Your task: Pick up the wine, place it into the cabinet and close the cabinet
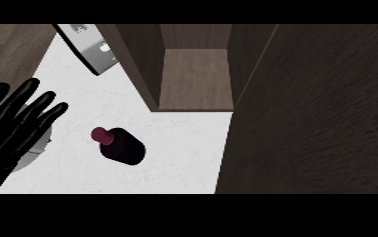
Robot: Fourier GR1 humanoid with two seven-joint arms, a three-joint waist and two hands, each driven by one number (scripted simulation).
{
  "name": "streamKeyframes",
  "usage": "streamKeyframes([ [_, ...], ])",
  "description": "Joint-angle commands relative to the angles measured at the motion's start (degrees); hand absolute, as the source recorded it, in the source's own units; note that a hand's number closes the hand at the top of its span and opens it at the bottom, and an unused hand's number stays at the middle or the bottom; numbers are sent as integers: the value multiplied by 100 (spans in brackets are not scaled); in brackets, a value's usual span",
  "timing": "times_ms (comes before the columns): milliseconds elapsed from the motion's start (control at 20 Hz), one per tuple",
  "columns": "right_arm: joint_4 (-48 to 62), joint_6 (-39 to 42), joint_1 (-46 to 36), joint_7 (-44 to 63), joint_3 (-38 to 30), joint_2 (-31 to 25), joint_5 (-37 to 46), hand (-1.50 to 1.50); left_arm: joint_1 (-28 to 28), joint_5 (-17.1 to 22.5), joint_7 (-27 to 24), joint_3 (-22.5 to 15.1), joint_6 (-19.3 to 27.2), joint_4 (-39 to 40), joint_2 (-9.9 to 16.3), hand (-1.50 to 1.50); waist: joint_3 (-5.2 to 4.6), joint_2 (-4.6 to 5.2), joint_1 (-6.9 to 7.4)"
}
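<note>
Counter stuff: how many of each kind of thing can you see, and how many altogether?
Wine bottles: 1, the dark wine bottle with a red top, on the white counter.
Cabinets: 1, the open brown cabinet.
Robot hands: 1, the black left hand, open at the left edge.
Grey things: 2, one by the cabinet and a round one partly hidden by the black hand; I cannot tell what they are.
Total: 5

A white marbled bench (pixel 177 141) carries a tilted silvery flat appliance (pixel 92 48) near its far left corner.
</note>
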Motion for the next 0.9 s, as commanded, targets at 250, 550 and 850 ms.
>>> streamKeyframes([
  [250, -1051, -413, -99, 803, 520, -282, 874, -150, -142, -109, 145, 82, 112, 147, -25, -150, 0, -5, -59],
  [550, -1088, -770, -379, 1159, 716, -342, 1102, -150, -32, -221, 221, 162, 60, 67, 1, -150, -3, -15, -39],
  [850, -1259, -874, -620, 1322, 511, -657, 1033, -150, 105, -630, -219, 14, -375, 677, -221, -150, -8, -15, -71],
])
